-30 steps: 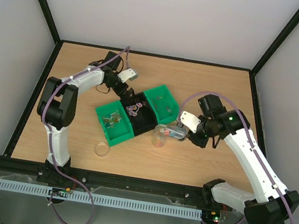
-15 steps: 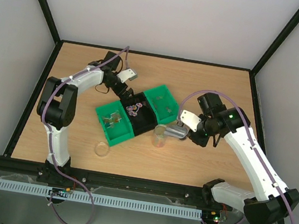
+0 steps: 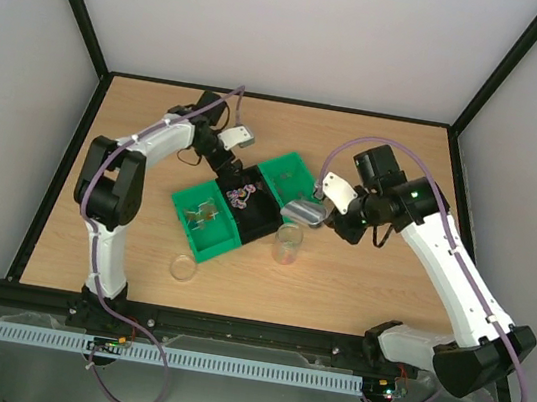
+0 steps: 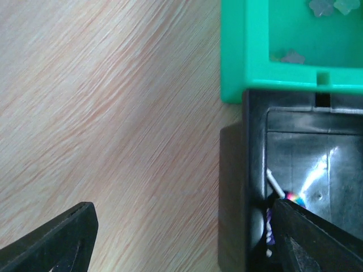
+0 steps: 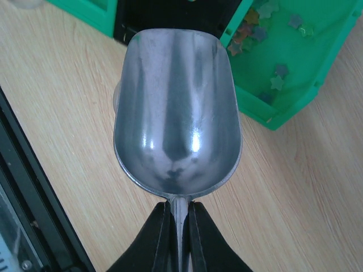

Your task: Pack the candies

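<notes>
**Empty scoop hangs by the cup**

Right pincer [image 5: 178,218] pinches the metal scoop [image 5: 177,107] by its handle, bowl bare, just far of the clear cup [image 3: 287,246]. Candies [image 3: 241,195] lie in the black bin [image 4: 295,147] and the green bin [image 5: 309,68] to its right. Left pincer [image 4: 184,214] hovers spread at the black bin's far-left corner.
</notes>
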Robot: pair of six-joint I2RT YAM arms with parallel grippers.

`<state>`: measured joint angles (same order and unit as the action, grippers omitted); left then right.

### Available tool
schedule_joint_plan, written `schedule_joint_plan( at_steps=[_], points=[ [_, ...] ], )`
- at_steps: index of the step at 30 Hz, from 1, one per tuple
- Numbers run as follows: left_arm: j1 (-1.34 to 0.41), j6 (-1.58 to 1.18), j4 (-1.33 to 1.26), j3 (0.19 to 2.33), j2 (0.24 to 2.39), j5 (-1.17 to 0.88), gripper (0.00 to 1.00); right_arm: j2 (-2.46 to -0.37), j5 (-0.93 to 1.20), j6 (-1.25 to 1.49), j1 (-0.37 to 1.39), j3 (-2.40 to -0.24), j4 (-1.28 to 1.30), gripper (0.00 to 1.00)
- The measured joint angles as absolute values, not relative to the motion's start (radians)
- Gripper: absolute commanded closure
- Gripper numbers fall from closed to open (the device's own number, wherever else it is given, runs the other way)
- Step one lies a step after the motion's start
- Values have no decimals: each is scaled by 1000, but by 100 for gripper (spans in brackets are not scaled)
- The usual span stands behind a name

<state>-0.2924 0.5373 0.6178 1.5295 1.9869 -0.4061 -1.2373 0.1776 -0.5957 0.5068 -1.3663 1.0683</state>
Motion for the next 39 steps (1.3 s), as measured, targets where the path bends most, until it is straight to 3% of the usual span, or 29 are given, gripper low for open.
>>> schedule_joint_plan(
  at_steps=[9,12,20,23,26,32,39],
  points=[
    [-347,407,599,1589,2078,-336,43,-1253,226,-487,537,-1353,984,99],
    [-345,331,570,1589,2079,-305,46,-1267,232,-457,551,-1336,960,99],
    [-342,195,514,1601,2088,-212,69,-1288,236,-413,572,-1319,925,99],
    [-339,153,503,1638,2120,-176,73,-1299,235,-404,593,-1318,908,99],
    [-332,113,489,1662,2142,-147,67,-1312,235,-402,616,-1317,899,99],
    [-319,58,487,1671,2142,-192,30,-1349,234,-403,678,-1314,872,99],
    [-237,129,554,1621,2040,-390,9,-1408,231,-403,741,-1315,827,99]
  ],
)
